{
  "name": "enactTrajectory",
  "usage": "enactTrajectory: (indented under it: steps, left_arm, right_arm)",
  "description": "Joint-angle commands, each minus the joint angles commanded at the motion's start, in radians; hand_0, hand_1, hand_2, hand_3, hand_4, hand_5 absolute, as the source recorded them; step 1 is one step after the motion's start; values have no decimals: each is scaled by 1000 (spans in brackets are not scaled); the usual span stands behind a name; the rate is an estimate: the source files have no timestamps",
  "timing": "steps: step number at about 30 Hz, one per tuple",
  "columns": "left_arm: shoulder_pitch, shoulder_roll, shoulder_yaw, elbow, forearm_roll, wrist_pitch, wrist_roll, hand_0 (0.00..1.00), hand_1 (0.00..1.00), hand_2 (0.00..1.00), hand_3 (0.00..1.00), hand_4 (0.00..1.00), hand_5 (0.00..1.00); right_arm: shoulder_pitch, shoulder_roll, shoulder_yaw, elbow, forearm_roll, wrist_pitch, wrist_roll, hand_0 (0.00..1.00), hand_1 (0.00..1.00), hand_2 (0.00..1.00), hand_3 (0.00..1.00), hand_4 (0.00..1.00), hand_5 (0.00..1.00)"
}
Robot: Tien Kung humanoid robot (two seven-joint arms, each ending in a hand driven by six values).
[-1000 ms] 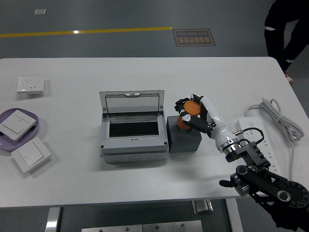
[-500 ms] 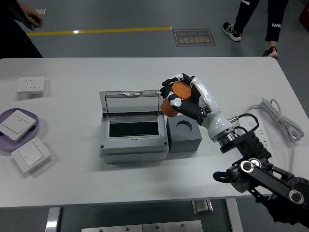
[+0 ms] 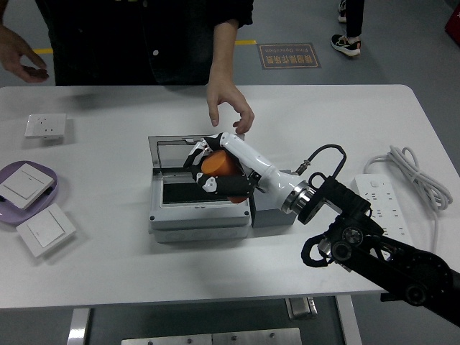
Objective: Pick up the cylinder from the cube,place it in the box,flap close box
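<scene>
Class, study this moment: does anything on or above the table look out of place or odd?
A person's hand hangs over the table just behind the open box, close to the right hand holding the orange cylinder above it. Nothing looks spilled or damaged.

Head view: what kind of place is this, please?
Probably a robot lab or workshop: a white table on grey floor with a yellow floor line, wall switches and a power strip as test items.

One floor sign (image 3: 289, 55) lies beyond the surface's far edge: a dark plate with reddish characters, too small and blurred to read. No other text, label, brand or number is legible anywhere in the view.
</scene>
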Motion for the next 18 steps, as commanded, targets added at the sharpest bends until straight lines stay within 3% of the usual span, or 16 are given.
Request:
enactTrajectory:
  steps: [8, 14, 15, 18]
  left_arm:
    - [-5, 0, 3, 0, 1, 0, 0, 611, 624, 625, 642, 707, 253]
    - [-6, 0, 5, -1, 1, 1, 0, 611, 623, 625, 642, 708, 254]
    - [-6, -1, 4, -1, 3, 1, 0, 611, 623, 625, 642, 707, 253]
    - [-5, -2, 1, -1, 4, 1, 0, 611, 623, 625, 642, 707, 253]
  right_arm:
    - [86, 23, -71, -50, -290, 105, -180, 2, 143, 253, 210, 2, 2]
    - [124, 34, -105, -79, -453, 96, -204, 2, 146, 254, 228, 2, 2]
    - [130, 37, -110, -88, -476, 92, -200, 46, 219, 289, 255, 2, 2]
    - [148, 43, -137, -114, -475, 76, -182, 46, 219, 289, 255, 2, 2]
